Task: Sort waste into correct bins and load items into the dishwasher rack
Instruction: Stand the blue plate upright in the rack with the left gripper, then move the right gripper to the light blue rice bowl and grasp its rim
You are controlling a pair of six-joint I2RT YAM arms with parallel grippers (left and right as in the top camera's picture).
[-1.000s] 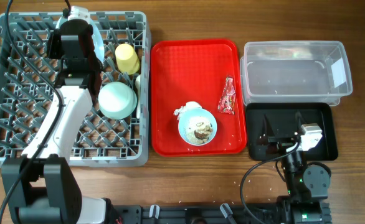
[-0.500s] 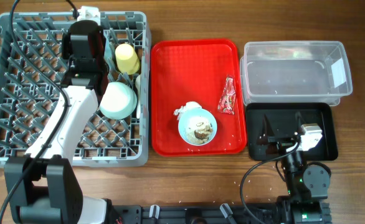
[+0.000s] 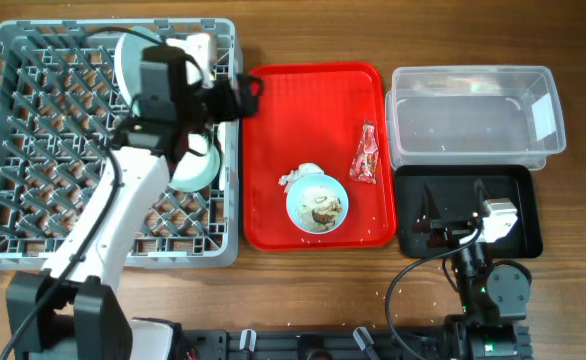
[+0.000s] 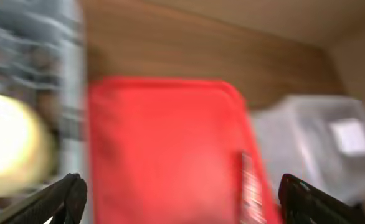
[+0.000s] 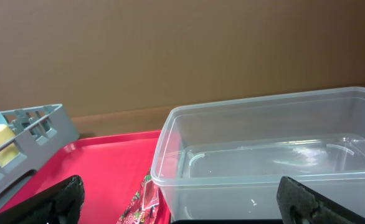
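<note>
Grey lattice walls of the dishwasher rack enclose a pale plate standing on edge between the back pegs and an upturned pale blue-green bowl half hidden under the left arm. Both are probably propped that way to drain. The yellow cup shows as a blur in the left wrist view, inside the rack by its right wall. The left gripper hangs over that wall, facing the red tray, its fingers spread wide and empty. On the tray lie a bowl of rice and scraps, a crumpled tissue touching its rim, and a snack wrapper near the right edge. Beyond are the clear tub and the black tray. Over the latter hangs the right gripper, jaws apart and holding nothing. The tissue against the bowl may hamper a clean grasp.
</note>
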